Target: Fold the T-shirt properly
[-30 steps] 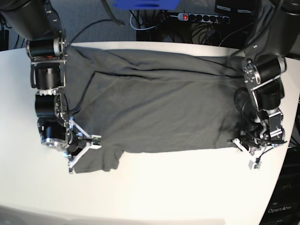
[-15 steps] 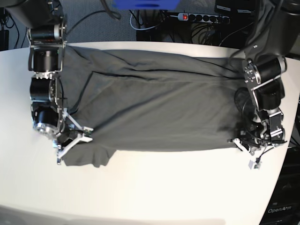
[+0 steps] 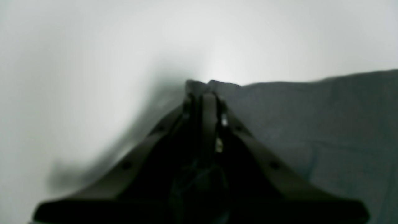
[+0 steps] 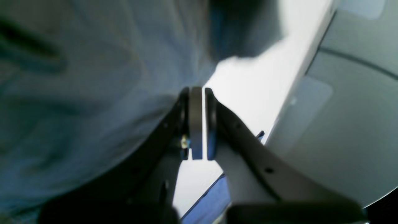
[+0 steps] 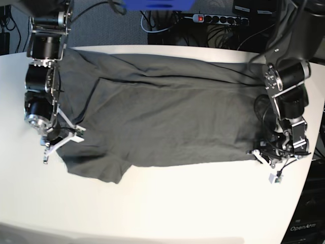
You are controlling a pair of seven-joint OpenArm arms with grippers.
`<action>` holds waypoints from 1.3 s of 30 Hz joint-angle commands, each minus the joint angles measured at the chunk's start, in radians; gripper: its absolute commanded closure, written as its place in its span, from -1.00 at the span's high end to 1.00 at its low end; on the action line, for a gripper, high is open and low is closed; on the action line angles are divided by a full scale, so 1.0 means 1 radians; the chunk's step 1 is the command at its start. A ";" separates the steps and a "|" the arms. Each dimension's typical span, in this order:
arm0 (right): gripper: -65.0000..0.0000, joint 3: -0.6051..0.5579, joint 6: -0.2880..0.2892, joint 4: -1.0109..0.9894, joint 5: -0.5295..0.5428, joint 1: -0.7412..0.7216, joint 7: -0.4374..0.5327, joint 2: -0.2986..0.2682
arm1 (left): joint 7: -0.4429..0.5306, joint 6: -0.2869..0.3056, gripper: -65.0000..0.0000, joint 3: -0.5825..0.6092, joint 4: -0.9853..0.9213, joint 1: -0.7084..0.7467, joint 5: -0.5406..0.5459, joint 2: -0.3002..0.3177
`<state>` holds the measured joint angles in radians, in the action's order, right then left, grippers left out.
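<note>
White tabletop fills my view, power strip and cables behind, and the T-shirt lies spread across it, far edge folded over. My left gripper has its jaws pressed together on the near right corner, pinning that end as an anchor, I reckon. My right gripper looks nearly closed too; no cloth sits between.

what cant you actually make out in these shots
- Left wrist view: the T-shirt is blurred; whether the shut left gripper pinches cloth is unclear.
- Right wrist view: fine detail of the shirt beside the right gripper is lost in motion blur.
- Base view: shirt's neck label not visible; the arm covers its right edge.
</note>
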<state>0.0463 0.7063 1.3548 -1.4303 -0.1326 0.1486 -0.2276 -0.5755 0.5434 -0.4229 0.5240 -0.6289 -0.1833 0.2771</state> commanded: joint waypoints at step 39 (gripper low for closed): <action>-0.97 -0.122 -0.008 -0.001 -0.053 -0.115 0.102 0.043 | -0.189 0.005 -0.94 0.006 0.252 0.086 -0.029 -0.043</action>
<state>-0.0811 0.7109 1.3388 -1.4853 -0.2161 0.2520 -0.1761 -0.7437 0.5465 -0.4160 0.7677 -0.5316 -0.2020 0.2276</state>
